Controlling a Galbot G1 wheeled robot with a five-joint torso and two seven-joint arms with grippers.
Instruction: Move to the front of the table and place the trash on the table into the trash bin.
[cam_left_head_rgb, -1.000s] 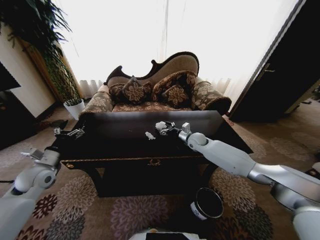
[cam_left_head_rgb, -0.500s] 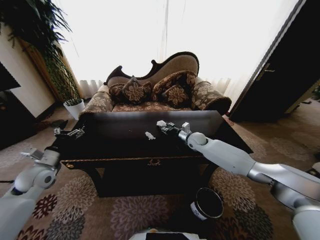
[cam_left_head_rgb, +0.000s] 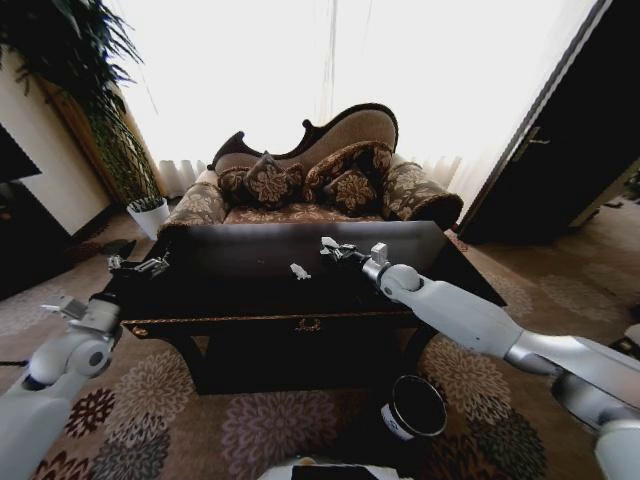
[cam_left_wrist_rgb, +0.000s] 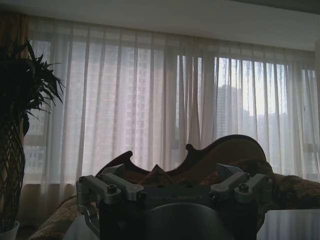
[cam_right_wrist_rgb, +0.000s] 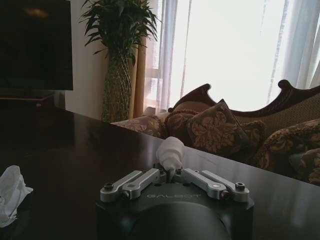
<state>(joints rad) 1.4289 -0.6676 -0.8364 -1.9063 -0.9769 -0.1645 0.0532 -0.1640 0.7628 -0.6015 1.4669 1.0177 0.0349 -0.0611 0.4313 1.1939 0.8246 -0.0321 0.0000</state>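
Observation:
My right gripper (cam_left_head_rgb: 329, 246) hovers just above the middle of the dark glossy table (cam_left_head_rgb: 240, 300), shut on a small white paper wad (cam_right_wrist_rgb: 170, 151). In the right wrist view the wad sticks up between the closed fingers of that gripper (cam_right_wrist_rgb: 170, 171). Another piece of the trash, a crumpled white wad (cam_left_head_rgb: 298, 270), lies on the tabletop a little to the left of it (cam_right_wrist_rgb: 11, 196). The black trash bin (cam_left_head_rgb: 414, 406) stands on the carpet below the table's front right. My left gripper (cam_left_head_rgb: 140, 265) waits open at the table's left end.
A patterned sofa (cam_left_head_rgb: 310, 185) with cushions stands right behind the table. A tall plant in a white pot (cam_left_head_rgb: 149, 216) is at the back left and a dark door (cam_left_head_rgb: 560, 150) at the right. Flowered carpet surrounds the table.
My right gripper has shifted slightly right and up, carrying the paper wad. The wad on the table and the left arm have stayed put.

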